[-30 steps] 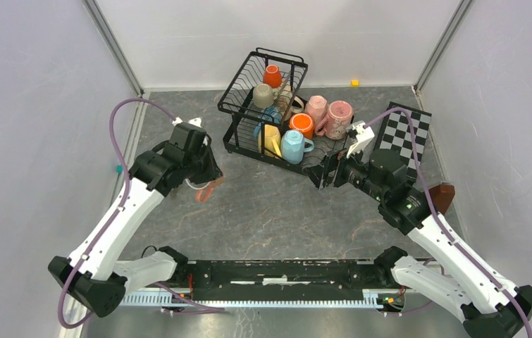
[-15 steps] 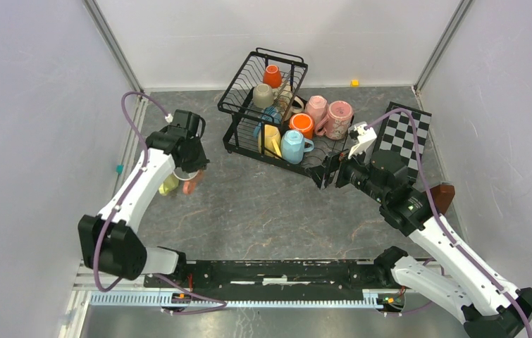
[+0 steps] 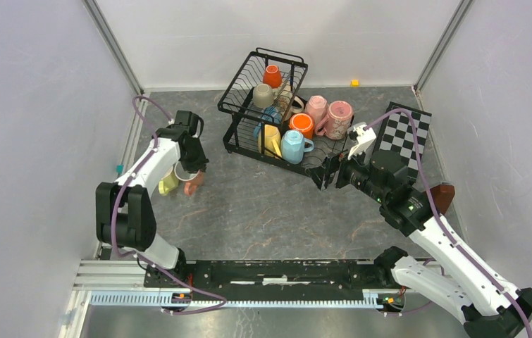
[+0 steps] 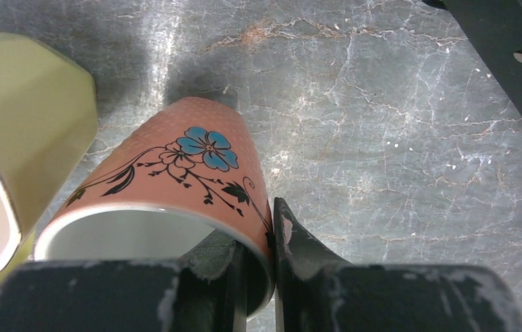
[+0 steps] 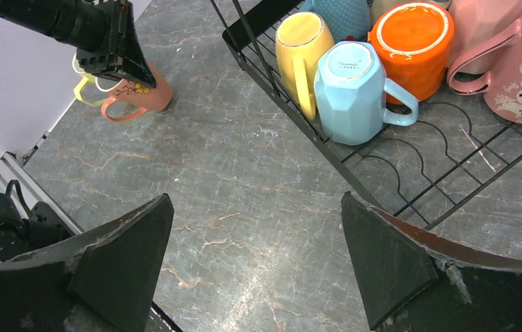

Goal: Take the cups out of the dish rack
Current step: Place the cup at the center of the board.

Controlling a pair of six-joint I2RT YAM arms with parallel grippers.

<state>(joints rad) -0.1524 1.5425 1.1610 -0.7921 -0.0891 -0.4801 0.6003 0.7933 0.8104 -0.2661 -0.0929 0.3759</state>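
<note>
My left gripper is shut on the rim of a salmon cup with a blue flower, one finger inside and one outside. The cup is tilted low at the table, touching or nearly touching a yellow cup on its left. The black wire dish rack stands at the back. It holds several cups, among them a light blue one, a yellow one, an orange one and a pink one. My right gripper hangs open over bare table just in front of the rack's lower tray.
A black-and-white checkered board lies right of the rack, with a brown object nearer the right wall. A small yellow piece sits by the back wall. The left wall and its rail run close to the two cups on the table.
The left arm has swung left and lowered the salmon cup beside the yellow cup. The right arm has stayed almost still, jaws wide.
</note>
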